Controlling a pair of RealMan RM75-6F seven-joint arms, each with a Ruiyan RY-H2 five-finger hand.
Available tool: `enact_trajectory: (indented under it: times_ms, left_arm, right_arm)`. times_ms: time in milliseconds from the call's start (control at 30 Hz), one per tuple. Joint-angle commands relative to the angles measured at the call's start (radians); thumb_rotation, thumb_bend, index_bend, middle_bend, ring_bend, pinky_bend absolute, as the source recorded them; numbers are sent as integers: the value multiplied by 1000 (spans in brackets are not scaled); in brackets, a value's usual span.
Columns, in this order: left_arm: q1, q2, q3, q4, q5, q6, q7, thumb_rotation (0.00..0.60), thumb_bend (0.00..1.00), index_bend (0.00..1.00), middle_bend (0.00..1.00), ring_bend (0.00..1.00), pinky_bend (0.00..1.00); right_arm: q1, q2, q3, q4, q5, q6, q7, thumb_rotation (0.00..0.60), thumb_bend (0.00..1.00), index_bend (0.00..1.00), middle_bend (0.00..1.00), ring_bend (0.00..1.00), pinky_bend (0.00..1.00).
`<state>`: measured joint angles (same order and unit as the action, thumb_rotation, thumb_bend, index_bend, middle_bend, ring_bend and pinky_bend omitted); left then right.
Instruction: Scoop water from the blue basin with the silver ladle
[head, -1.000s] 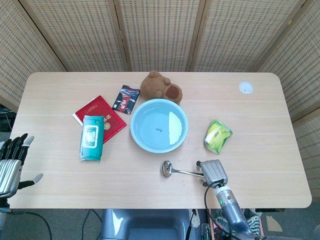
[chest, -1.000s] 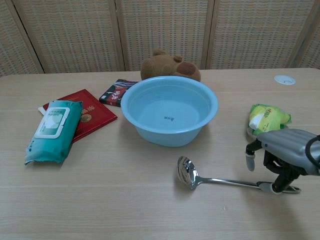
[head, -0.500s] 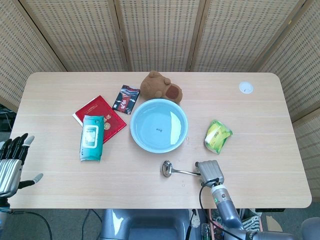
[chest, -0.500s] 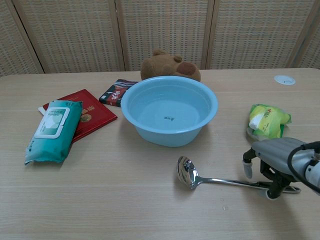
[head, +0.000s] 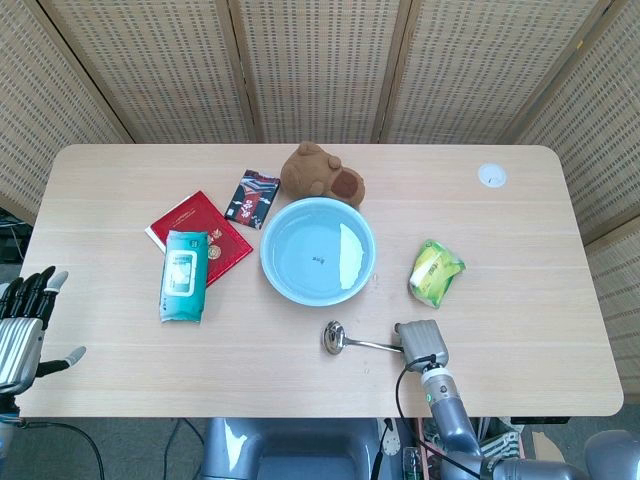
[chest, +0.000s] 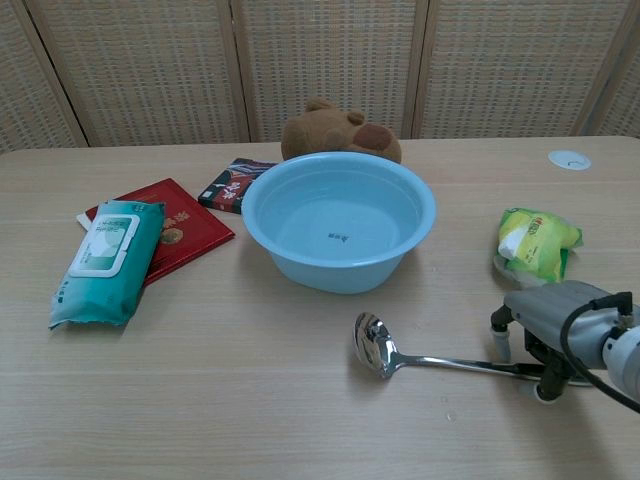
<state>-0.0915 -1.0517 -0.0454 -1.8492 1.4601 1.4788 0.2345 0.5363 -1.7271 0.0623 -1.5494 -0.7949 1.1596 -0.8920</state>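
Observation:
The blue basin (head: 270, 262) (chest: 330, 272) stands mid-table with shallow water in it. In front of it the silver ladle (head: 334, 338) (chest: 372, 345) lies flat on the wood, bowl to the left, handle running right. My right hand (head: 420, 343) (chest: 552, 318) is low over the handle's end, thumb on the near side and fingers on the far side, tips at the table; they straddle the handle without closing on it. My left hand (head: 24, 328) hangs beside the table's left front corner, fingers spread, holding nothing.
Behind the basin lie a brown plush toy (head: 320, 172) and a small dark packet (head: 254, 198). A red booklet (head: 195, 225) with a teal wipes pack (head: 184, 275) is at the left. A green-yellow bag (head: 436, 271) lies right of the basin, just beyond my right hand.
My right hand has sunk lower and drawn slightly nearer over the ladle's handle end. The ladle and my left hand have not moved.

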Motion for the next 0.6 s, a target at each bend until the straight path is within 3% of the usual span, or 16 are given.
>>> enact_trajectory:
  times_ms: [33, 200, 400, 600]
  left_arm:
    - [1, 0, -1, 0, 0, 2, -1, 600, 0, 0, 0, 0, 0]
    - [-1, 0, -2, 1, -4, -1, -2, 600, 0, 0, 0, 0, 0]
    - [-1, -1, -1, 0, -5, -2, 1, 600, 0, 0, 0, 0, 0]
    - [-1, -1, 0, 0, -5, -2, 1, 600, 0, 0, 0, 0, 0]
  right_arm:
    - [3, -3, 0, 4, 7, 0, -2, 600, 293, 459, 912, 844, 1000]
    - [10, -4, 0, 4, 29, -5, -13, 600, 336, 495, 914, 844, 1000]
    - [15, -1, -3, -1, 31, -7, -8, 600, 555, 585, 915, 844, 1000]
    - [14, 9, -6, -8, 17, -6, 17, 600, 781, 604, 915, 844, 1000]
